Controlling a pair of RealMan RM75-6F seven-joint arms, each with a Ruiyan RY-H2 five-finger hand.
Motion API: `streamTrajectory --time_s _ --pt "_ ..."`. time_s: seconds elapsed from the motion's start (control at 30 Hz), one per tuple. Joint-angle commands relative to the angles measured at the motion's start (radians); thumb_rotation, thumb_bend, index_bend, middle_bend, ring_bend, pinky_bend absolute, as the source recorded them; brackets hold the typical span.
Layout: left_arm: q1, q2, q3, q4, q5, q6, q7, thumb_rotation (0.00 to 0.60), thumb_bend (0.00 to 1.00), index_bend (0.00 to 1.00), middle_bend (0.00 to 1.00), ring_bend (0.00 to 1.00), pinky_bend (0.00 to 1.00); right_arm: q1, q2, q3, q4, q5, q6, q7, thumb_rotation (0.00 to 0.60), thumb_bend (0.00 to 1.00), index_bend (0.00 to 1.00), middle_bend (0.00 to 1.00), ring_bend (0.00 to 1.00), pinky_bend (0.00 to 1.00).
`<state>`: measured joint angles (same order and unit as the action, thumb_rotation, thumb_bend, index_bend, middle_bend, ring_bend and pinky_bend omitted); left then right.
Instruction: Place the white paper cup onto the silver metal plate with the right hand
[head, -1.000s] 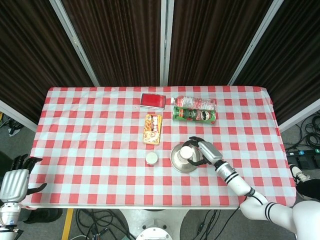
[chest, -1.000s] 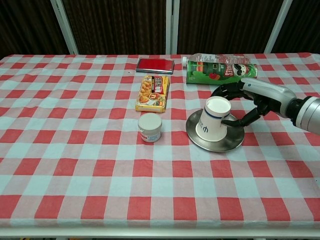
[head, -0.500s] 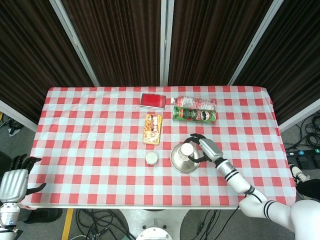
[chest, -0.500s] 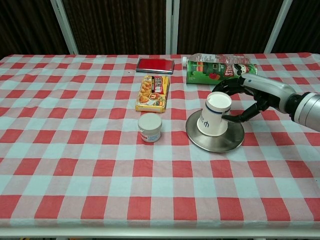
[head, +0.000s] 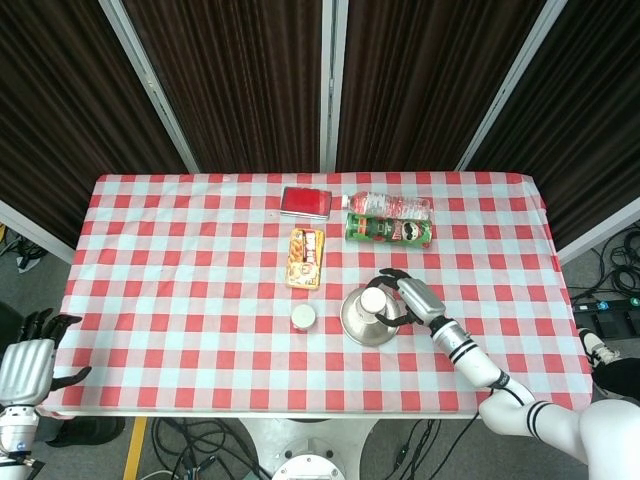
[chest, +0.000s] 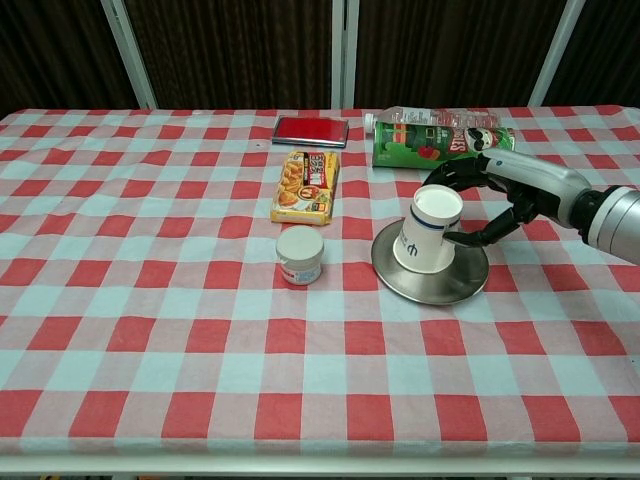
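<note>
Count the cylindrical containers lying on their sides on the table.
2: the green chip can behind the silver metal plate, and the clear bottle beyond it. None seems hidden.

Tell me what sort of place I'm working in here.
Probably a lab or test room set up as a dining table: a red-checked tablecloth, dark curtains behind, and cables on the floor beside it.
</note>
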<state>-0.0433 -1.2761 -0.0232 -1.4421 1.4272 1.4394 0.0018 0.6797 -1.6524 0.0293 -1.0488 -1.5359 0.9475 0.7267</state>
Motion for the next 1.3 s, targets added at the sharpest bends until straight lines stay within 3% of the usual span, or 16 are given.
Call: streamTrajectory --time_s 0.03,0.17,0.37,0.63,0.83,1.03,1.1,1.3 --pt "-0.001 -0.003 -0.001 0.003 0.002 0.001 -0.001 0.600 0.10 0.25 0.23 0.10 0.09 -0.011 0.022 -0.039 -0.043 -0.049 0.037 0.010 0.600 0.31 0.50 0.34 0.12 0.10" --pt "-0.003 -0.003 -0.001 0.005 0.006 0.001 -0.001 0.600 0.10 0.25 0.23 0.10 0.09 -0.013 0.028 -0.039 -0.051 -0.044 0.036 0.007 0.600 0.31 0.49 0.34 0.13 0.10" --pt "0.005 -0.002 -0.002 0.001 -0.002 0.007 -0.005 0.600 0.10 0.25 0.23 0.10 0.09 -0.002 -0.012 0.018 -0.002 0.017 0.022 -0.030 0.600 0.30 0.49 0.33 0.13 0.10" --pt "0.006 0.006 -0.003 -0.007 0.007 0.016 -0.003 0.600 0.10 0.25 0.23 0.10 0.09 -0.027 0.035 0.067 -0.025 0.045 0.097 -0.017 0.600 0.29 0.46 0.33 0.13 0.09" --pt "0.006 0.007 -0.003 -0.012 0.014 0.023 0.001 0.600 0.10 0.25 0.23 0.10 0.09 -0.017 0.037 0.096 0.049 0.150 -0.033 -0.042 0.600 0.29 0.35 0.28 0.09 0.09" --pt "0.009 0.013 -0.002 -0.021 0.015 0.026 0.007 0.600 0.10 0.25 0.23 0.10 0.09 -0.014 0.032 0.086 0.074 0.164 -0.097 -0.053 0.600 0.28 0.07 0.18 0.02 0.07" --pt "0.008 0.016 -0.002 -0.023 0.016 0.027 0.008 0.600 0.09 0.25 0.23 0.10 0.09 -0.022 0.047 0.081 0.052 0.150 -0.080 -0.050 0.600 0.28 0.01 0.13 0.00 0.05" --pt "0.004 0.018 -0.007 -0.024 0.022 0.030 0.005 0.600 0.09 0.25 0.23 0.10 0.09 -0.113 0.173 0.061 -0.102 0.081 0.120 -0.113 0.600 0.28 0.00 0.10 0.00 0.05"
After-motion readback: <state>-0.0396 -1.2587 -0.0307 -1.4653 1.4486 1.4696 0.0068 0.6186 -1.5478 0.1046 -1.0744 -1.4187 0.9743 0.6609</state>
